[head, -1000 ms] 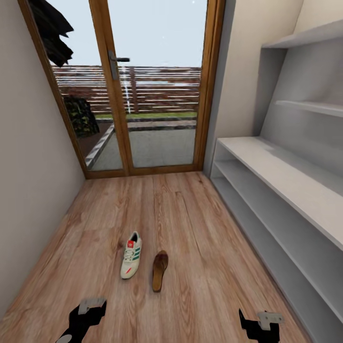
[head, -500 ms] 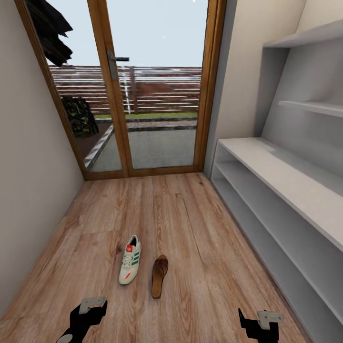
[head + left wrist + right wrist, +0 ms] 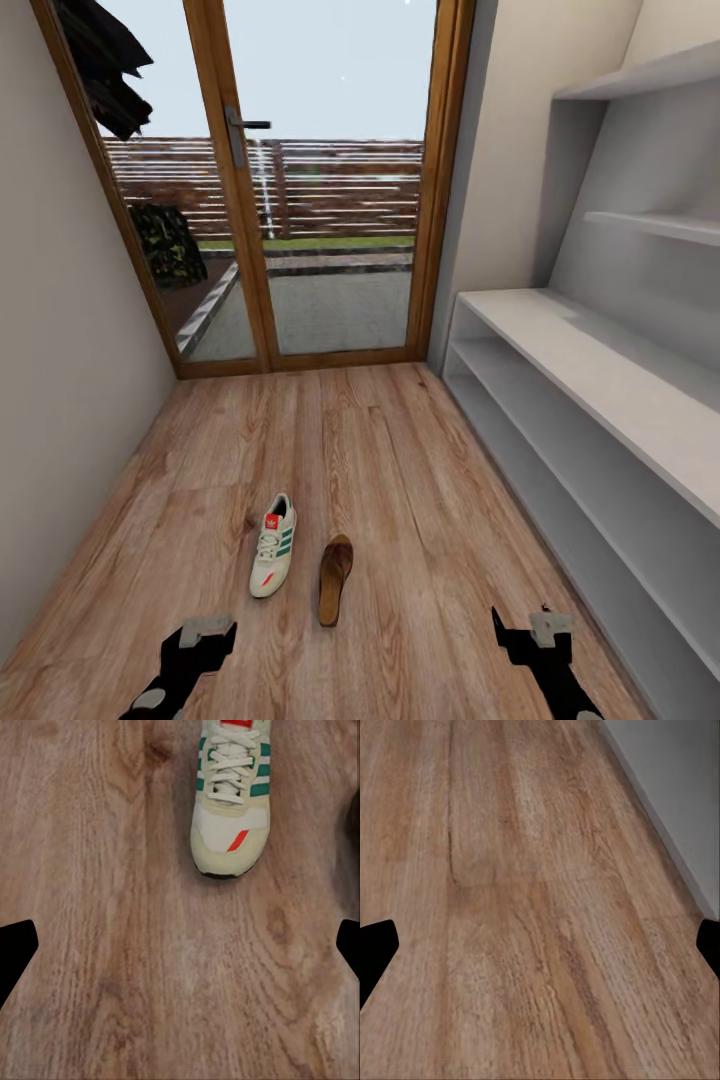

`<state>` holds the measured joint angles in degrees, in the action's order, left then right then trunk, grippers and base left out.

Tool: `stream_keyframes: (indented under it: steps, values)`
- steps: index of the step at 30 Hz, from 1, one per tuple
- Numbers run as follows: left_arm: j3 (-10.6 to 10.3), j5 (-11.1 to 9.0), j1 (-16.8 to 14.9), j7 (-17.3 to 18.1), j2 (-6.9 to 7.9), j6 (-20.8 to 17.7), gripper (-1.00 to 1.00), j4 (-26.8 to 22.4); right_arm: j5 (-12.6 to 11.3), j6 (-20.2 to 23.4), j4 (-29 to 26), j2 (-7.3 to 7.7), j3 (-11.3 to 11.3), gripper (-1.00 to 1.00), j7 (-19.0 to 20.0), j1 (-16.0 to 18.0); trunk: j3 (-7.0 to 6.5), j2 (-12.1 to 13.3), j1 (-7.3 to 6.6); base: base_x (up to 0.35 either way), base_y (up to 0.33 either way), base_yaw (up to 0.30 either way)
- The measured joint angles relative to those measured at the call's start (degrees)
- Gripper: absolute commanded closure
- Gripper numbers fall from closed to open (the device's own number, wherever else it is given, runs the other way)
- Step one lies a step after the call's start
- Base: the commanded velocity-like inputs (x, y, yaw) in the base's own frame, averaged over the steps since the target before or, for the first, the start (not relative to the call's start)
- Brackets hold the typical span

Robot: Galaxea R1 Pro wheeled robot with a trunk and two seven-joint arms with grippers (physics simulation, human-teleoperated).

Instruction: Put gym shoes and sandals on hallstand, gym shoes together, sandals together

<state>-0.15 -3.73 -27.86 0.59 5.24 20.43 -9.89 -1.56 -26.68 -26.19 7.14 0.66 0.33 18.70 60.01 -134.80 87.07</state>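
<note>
One gym shoe (image 3: 272, 545), white with green stripes, lies on the corridor floor (image 3: 330, 450), toe toward me. One brown sandal (image 3: 334, 578) lies just to its right. The grey hallstand (image 3: 600, 380) runs along the right wall with bare shelves. My left gripper (image 3: 198, 648) hovers low, short of the shoe; in the left wrist view the gym shoe (image 3: 229, 802) lies ahead of the open left gripper (image 3: 180, 949), and a sliver of the sandal (image 3: 355, 814) shows at the picture's edge. My right gripper (image 3: 522, 638) is open over bare floor (image 3: 525, 922) near the hallstand's base (image 3: 675, 787).
A wood-framed glass door (image 3: 300, 200) closes the far end of the corridor. A plain wall (image 3: 60, 380) bounds the left side. Open floor lies between the shoes and the door.
The view edged forward, so shoe and sandal sit slightly lower in the picture. Both arms have reached a little farther out, the right gripper shifting inward. Neither shoe has moved on the floor.
</note>
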Motion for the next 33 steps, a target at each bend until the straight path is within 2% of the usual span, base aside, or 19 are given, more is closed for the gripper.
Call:
stream_keyframes:
  steps: [4, 8, 9, 11, 12, 13, 15, 17, 20, 21, 25, 28, 33]
  values:
    - [-0.9, -0.09, -0.49, -0.01, -0.19, -0.51, -1.0, -0.28, 2.93, 7.12, -7.38, -0.23, 0.85, -1.0, 0.01, 0.0, 0.0, 0.0, 0.0, 0.0, 0.0, 0.0]
    - [-1.31, -0.06, -1.98, -0.01, -1.01, -2.21, -1.0, -0.93, 4.57, 16.16, -15.96, -0.7, 1.84, -1.0, 0.14, 0.03, 0.0, 0.0, 0.0, 0.0, 0.0, 0.0]
    - [-1.59, 0.01, -3.7, 0.05, -2.08, -5.96, -1.0, -1.3, 5.21, 24.28, -23.46, -1.74, 3.05, -1.0, 1.0, 0.07, -0.01, 0.01, 0.0, 0.0, 0.0, 0.0]
    - [-1.58, 0.0, -4.64, 0.05, -2.62, -8.29, -1.0, -1.45, 5.4, 27.81, -29.47, -2.38, 3.59, -1.0, 2.17, 0.08, 0.0, 0.0, 0.0, 0.0, 0.0, 0.0]
    - [-1.57, -0.01, -4.65, 0.05, -2.62, -8.33, -1.0, -1.45, 5.4, 27.87, -29.56, -2.39, 3.59, -1.0, 2.19, 0.08, 0.0, 0.0, 0.0, 0.0, 0.0, 0.0]
    - [-1.67, 0.0, -6.11, 0.05, -3.39, -11.67, -1.0, -1.8, 5.53, 33.68, -36.71, -3.32, 4.22, -1.0, 5.61, 0.15, -0.02, 0.0, 0.0, 0.0, 0.0, 0.0]
    - [-1.65, -0.01, -6.66, 0.05, -3.63, -12.7, -1.0, -2.06, 5.6, 36.73, -41.98, -3.65, 4.38, -1.0, 7.78, 0.15, 0.0, 0.0, 0.0, 0.0, 0.0, 0.0]
    - [-1.72, 0.01, -7.04, 0.02, -3.78, -13.52, -1.0, -2.41, 5.66, 42.1, -48.4, -3.96, 4.43, -1.0, 11.69, 0.17, 0.0, 0.0, 0.0, 0.0, 0.0, 0.0]
    - [-1.82, 0.04, -7.1, -0.1, -3.83, -13.95, -1.0, -2.61, 5.72, 44.42, -50.6, -4.01, 4.37, -1.0, 13.28, 0.16, 0.0, 0.0, 0.0, 0.0, 0.0, 0.0]
    - [-1.91, 0.06, -7.01, -0.2, -3.7, -14.14, -1.0, -2.73, 5.78, 47.24, -52.7, -3.87, 4.25, -1.0, 15.23, 0.17, 0.0, 0.0, 0.0, 0.008, 0.0, 0.0]
    - [-1.97, 0.1, -6.9, -0.25, -3.43, -14.26, -1.0, -2.8, 5.94, 48.9, -53.72, -3.67, 4.28, -1.0, 16.34, 0.12, 0.0, 0.0, -0.02, 0.118, -0.012, 0.0]
    - [-1.98, 0.13, -6.86, -0.26, -3.4, -14.28, -1.0, -2.79, 6.01, 49.19, -53.62, -3.51, 4.3, -1.0, 16.58, 0.1, 0.0, 0.0, -0.02, 0.236, -0.068, 0.0]
    - [-1.98, 0.14, -6.87, -0.32, -3.62, -14.29, -1.0, -2.74, 6.03, 49.28, -50.17, -2.63, 4.26, -1.0, 16.83, 0.08, 0.0, 0.0, -0.02, 0.192, -0.064, 0.0]
